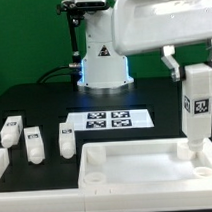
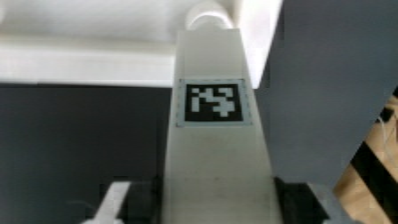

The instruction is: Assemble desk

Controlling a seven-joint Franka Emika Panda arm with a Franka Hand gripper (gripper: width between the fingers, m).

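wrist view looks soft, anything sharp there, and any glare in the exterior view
Wrist view: the leg between the fingers is soft, its tag sharp at the edges; exterior view: the white arm is blown out, blue glow at its base.

A: What's lying on the black table (image 1: 34,102)?
B: The desk top (image 1: 137,165) just below the claw (image 1: 196,75); the marker board (image 1: 108,121) and three leg blocks (image 1: 34,144) well off to the exterior view's left of it.
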